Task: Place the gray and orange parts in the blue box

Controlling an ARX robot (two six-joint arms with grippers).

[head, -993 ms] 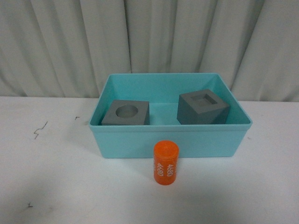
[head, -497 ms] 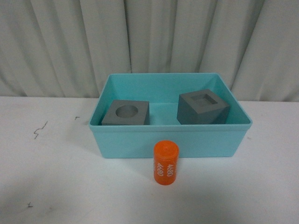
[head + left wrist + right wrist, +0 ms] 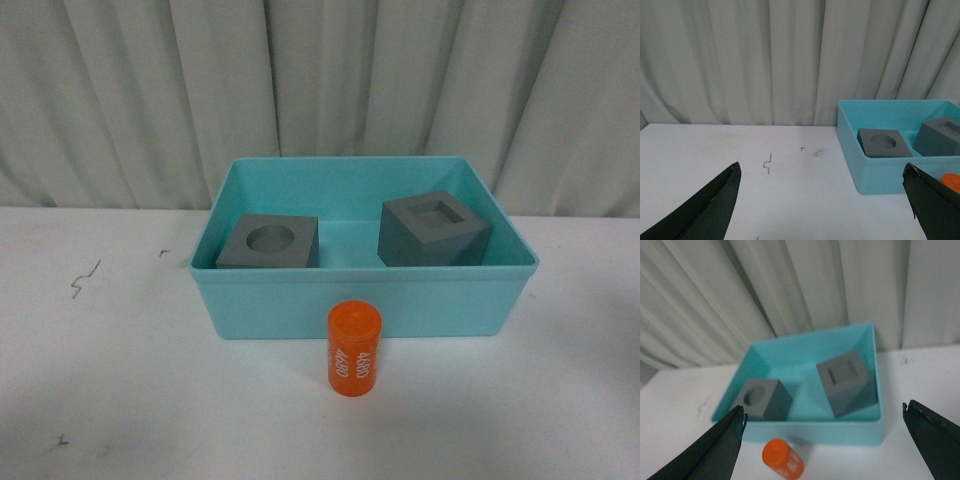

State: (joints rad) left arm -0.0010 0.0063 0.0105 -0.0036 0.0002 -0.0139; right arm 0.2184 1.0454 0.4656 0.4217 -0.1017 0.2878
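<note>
The left gripper is hovering above the white table, well off to the left of the blue box. Its dark fingers are spreading wide apart, with tabletop and the left front corner of the box showing between them. A small dark scribble mark is lying on the table to the left of the box.

The box is sitting on the table in front of a pale pleated curtain. Inside the box, against its front wall in the left half, the gray cube with the round recess is resting flat with the recess facing up. The orange cylinder is standing upright on the table outside the box, just in front of the middle of its front wall. White digits are running down its side; whether it is touching the wall cannot be told. In the right half of the box, the gray cube with the square recess is sitting turned at an angle to the walls, apart from the other cube.

The right gripper is hanging in the air well short of the box, its jaws spread wide and gripping nothing.
</note>
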